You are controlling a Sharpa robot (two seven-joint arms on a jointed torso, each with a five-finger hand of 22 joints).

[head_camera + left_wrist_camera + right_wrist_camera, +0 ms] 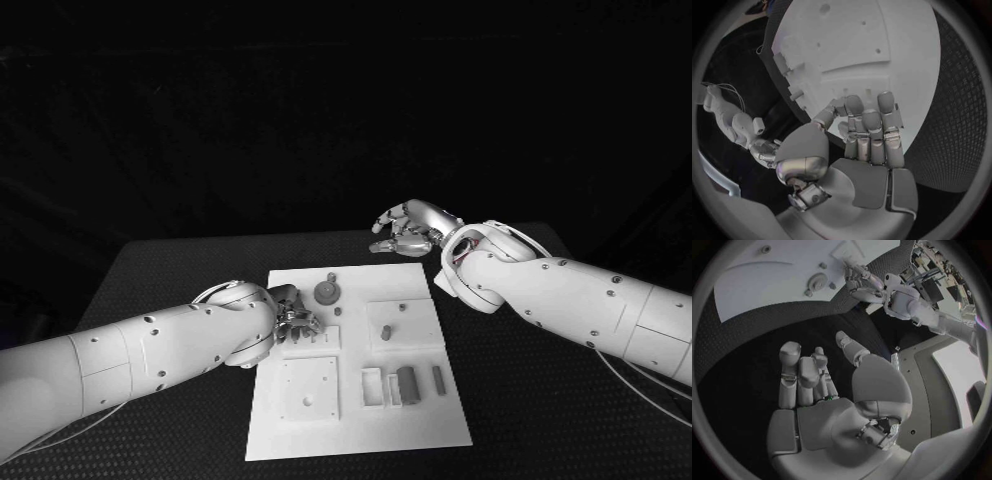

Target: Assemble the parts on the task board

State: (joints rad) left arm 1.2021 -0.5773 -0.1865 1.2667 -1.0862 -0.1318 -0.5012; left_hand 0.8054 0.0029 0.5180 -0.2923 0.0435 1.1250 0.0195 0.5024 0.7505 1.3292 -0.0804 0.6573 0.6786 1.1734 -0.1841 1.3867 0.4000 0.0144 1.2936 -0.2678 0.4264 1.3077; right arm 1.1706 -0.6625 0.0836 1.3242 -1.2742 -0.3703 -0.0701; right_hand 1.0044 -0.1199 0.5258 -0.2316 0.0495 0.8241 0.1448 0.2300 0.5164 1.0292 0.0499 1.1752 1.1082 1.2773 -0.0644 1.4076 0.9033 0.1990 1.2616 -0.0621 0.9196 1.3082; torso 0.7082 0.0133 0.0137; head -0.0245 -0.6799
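The white task board point(361, 430) lies lengthwise in the middle of the black table. On its far part lie a round grey gear-like part point(329, 291) and a small piece point(338, 311), with a short peg point(387, 333) further in. One thin grey bar lies near its right edge. My left hand point(296, 320) rests its fingertips on the board's left edge, and I see nothing in it. Seen from its wrist, the left hand point(870, 130) has its fingers close together over the board point(867, 45). My right hand point(408, 228) hovers beyond the board's far edge, fingers loosely apart and empty.
A square recessed plate point(310, 390) sits on the board's near left. Black table point(548, 420) surrounds the board on all sides. In the right wrist view, the right hand point(817, 380) is over black table, with the board point(761, 285) and the left hand point(859, 277) beyond it.
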